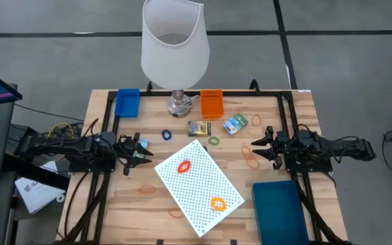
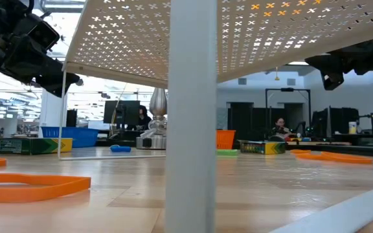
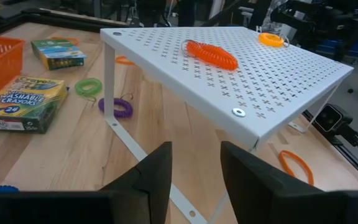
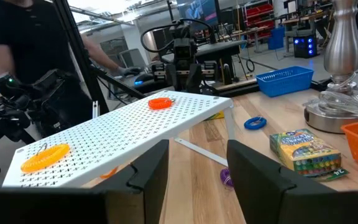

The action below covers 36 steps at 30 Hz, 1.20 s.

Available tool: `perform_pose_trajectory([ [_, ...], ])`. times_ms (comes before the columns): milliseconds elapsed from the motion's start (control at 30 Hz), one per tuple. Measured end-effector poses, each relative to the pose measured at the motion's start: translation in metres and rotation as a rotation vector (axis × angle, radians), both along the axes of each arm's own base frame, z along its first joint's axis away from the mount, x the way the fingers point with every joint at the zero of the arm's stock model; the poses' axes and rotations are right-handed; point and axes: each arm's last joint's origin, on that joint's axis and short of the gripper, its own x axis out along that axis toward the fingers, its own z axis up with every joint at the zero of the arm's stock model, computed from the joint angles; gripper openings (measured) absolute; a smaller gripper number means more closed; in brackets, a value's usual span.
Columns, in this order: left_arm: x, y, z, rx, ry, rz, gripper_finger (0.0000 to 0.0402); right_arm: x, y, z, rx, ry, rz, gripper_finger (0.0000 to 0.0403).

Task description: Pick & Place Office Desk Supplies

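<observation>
High view shows you the left gripper (image 1: 143,150) and right gripper (image 1: 256,143) hovering at either side of the white perforated shelf (image 1: 199,185), both partly parted and holding nothing. Two orange coils (image 1: 184,166) sit on the shelf; crayon boxes (image 1: 199,128), small rings (image 1: 214,141) and rubber bands (image 1: 250,160) lie scattered on the desk (image 1: 135,204).

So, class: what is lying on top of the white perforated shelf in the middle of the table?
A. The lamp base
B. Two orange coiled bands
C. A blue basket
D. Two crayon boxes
B: two orange coiled bands rest on the white perforated shelf; the crayon boxes sit on the table.
</observation>
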Motion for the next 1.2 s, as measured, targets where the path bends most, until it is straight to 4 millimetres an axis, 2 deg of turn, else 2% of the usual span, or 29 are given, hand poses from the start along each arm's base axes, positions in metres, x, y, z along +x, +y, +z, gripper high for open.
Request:
perform_pose_trajectory([
  [1033, 0.001, 0.0, 0.003, -0.008, -0.036, -0.001, 0.0131, 0.0, 0.0, 0.0, 0.0, 0.0, 0.0, 0.0159],
  [1100, 0.002, 0.0, 0.008, -0.131, -0.067, 0.013, 0.0131, 0.0, 0.0, 0.0, 0.0, 0.0, 0.0, 0.0159],
  [1200, 0.002, 0.0, 0.014, -0.513, -0.077, 0.072, 0.0131, 0.0, 0.0, 0.0, 0.0, 0.0, 0.0, 0.0159],
])
